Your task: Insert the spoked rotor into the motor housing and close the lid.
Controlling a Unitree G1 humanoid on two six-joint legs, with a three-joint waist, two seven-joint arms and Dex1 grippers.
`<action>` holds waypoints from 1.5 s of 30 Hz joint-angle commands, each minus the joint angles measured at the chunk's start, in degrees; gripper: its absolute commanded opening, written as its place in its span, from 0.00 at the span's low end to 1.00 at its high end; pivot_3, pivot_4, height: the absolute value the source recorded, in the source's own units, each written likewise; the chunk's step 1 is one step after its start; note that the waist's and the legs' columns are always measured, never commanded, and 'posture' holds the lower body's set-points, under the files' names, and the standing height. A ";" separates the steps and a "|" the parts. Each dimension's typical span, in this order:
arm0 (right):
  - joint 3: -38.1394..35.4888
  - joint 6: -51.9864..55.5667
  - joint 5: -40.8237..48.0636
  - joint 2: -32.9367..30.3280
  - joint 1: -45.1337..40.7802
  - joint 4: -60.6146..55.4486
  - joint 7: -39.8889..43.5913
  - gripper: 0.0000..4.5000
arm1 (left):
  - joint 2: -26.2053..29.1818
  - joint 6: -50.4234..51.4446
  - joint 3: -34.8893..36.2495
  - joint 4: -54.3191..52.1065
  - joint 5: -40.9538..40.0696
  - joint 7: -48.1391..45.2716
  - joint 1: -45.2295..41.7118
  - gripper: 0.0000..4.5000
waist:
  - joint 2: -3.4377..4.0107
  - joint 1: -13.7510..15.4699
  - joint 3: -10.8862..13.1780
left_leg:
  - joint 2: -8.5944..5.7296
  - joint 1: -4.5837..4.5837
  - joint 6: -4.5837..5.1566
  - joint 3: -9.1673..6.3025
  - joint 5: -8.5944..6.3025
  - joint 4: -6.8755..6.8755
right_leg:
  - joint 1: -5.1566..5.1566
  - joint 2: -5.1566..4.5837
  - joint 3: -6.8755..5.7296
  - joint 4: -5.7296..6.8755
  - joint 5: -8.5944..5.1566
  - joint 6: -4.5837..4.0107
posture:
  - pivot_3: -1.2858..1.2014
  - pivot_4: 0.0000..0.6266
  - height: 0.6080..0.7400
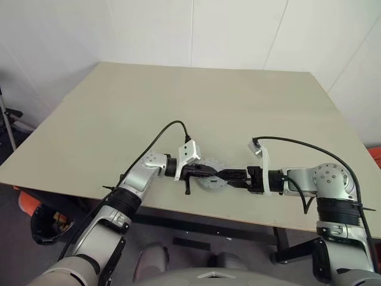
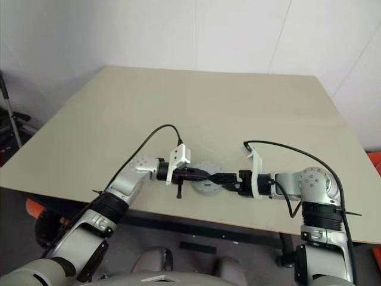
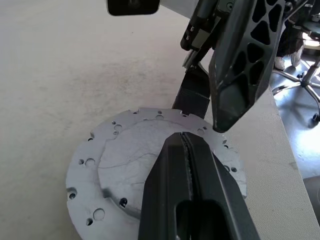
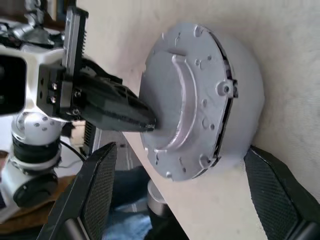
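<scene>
Pressing the grey lid (image 3: pixel 125 172), the closed left gripper (image 3: pixel 186 142) sits between the right gripper's (image 4: pixel 175 192) spread fingers (image 4: pixel 97 192).

No readable text, label, brand, number or sign is showing anywhere in these views.
</scene>
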 commanded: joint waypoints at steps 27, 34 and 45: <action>-11.52 0.16 12.67 10.79 1.91 -2.26 -18.22 0.25 | 0.62 0.70 -0.54 -0.75 0.36 -0.21 0.79 0.00 | 0.10 -0.35 -0.06 | 0.01 0.08 -0.35 0.01 0.21 -0.46 | -0.22 0.00 -0.08 -0.01 -0.18 0.15 | 0.52 0.00 1.00; -10.21 0.16 17.09 9.21 3.21 -2.58 -19.05 0.25 | 0.66 0.85 -0.47 -0.82 0.31 -0.33 0.69 0.00 | 0.10 -0.22 -0.05 | 0.00 0.08 -0.35 0.01 0.21 -0.46 | -0.21 -0.01 -0.08 -0.01 -0.19 0.18 | 0.52 0.00 1.00; -8.12 -0.10 22.79 7.69 3.33 -1.78 -20.47 0.25 | 0.87 1.19 -0.31 -1.12 0.02 -0.29 0.58 0.00 | 0.10 -0.22 -0.05 | 0.00 0.05 -0.34 0.01 0.20 -0.46 | -0.23 -0.01 -0.09 -0.02 -0.19 0.17 | 0.52 0.00 1.00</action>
